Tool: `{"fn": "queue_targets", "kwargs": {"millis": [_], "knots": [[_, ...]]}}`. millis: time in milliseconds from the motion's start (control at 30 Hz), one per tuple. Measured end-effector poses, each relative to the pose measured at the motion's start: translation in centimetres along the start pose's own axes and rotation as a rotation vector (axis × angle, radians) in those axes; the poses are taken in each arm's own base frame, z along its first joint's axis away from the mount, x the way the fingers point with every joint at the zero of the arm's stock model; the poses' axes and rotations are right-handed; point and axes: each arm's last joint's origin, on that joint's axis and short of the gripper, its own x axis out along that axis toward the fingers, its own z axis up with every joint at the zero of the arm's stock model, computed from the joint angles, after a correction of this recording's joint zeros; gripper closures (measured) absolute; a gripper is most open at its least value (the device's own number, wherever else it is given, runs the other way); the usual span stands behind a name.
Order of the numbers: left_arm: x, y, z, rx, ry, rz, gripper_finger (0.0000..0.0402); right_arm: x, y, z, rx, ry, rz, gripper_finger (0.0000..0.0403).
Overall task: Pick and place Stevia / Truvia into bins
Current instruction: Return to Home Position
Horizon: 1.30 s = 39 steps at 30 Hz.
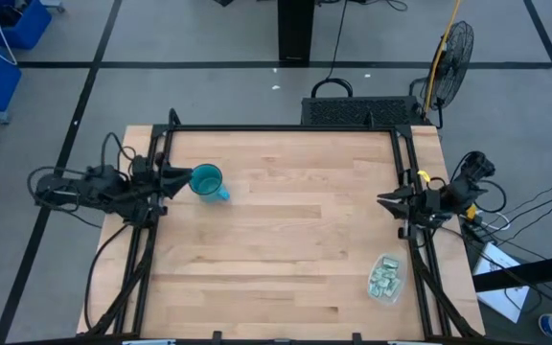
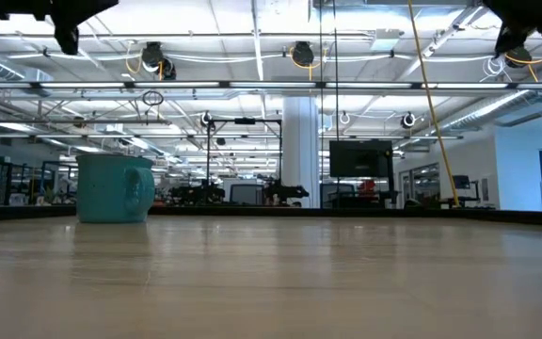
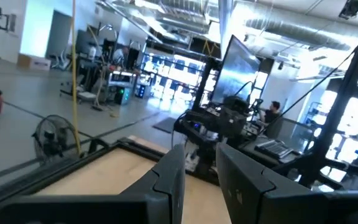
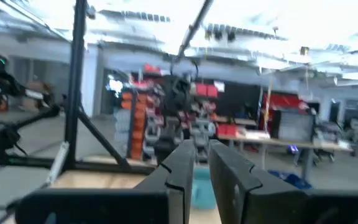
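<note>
Both dark arms are drawn back to opposite sides of the pale wooden table [image 1: 286, 240], and neither has anything in its grasp. The left gripper [image 1: 184, 179] hangs over the table's left edge and points inward at the teal mug [image 1: 207, 182], which stands upright just beyond its tips. From that arm's own camera, its two dark fingers [image 3: 173, 180] stand close together with only a slim gap, closed on nothing.

The right gripper [image 1: 383, 199] sits across from it at the right edge, aimed back over the bare middle of the table. Its fingers [image 4: 182, 168] are likewise drawn nearly together and empty, and the teal mug [image 4: 201, 186] shows as a blur far off in the narrow slot between them.

The small clear plastic tub with rounded corners [image 1: 391, 258] rests on the table near the front right corner, nearer the front edge than the right gripper and well apart from the mug. The pale green and white paper sachets [image 1: 383, 279] lie heaped inside it; I cannot count them from above.

From table height the mug [image 2: 113, 188] stands alone at the left, with the arms only as dark shapes at the upper corners. Beyond the far right corner stands a black round fan on a stand [image 1: 458, 48].
</note>
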Motion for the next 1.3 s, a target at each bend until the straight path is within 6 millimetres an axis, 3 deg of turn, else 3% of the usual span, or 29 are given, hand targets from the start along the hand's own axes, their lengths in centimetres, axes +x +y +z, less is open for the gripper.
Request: {"fn": "queue_targets", "kwargs": {"millis": [167,367,533,1000,1167,1300], "knots": [[-0.7,0.6,-0.9,-0.033,0.041,0.026,0.0304,0.0,0.4,-1.4,0.087,0.088,0.009,0.036],[-0.2,1.0,-3.5,-0.04,-0.003,0.004,0.0304,0.0,1.4,-3.7,0.172,0.074,0.158,0.036],[-0.1,1.5,-5.7,-0.087,-0.089,-0.023,0.0304,0.2,0.7,-2.6,0.239,-0.083,0.096,0.036],[-0.2,2.3,-9.1,-0.154,-0.017,-0.025,0.0304,0.8,-0.7,-2.9,0.13,-0.102,-0.046,0.036],[-0.2,2.9,-10.2,-0.212,0.064,0.096,0.0304,1.0,-0.8,-4.2,0.135,0.026,-0.137,0.036],[-0.3,3.2,-10.8,-0.261,0.107,0.152,0.0304,0.8,-0.3,-6.0,0.129,0.192,-0.07,0.036]]}}
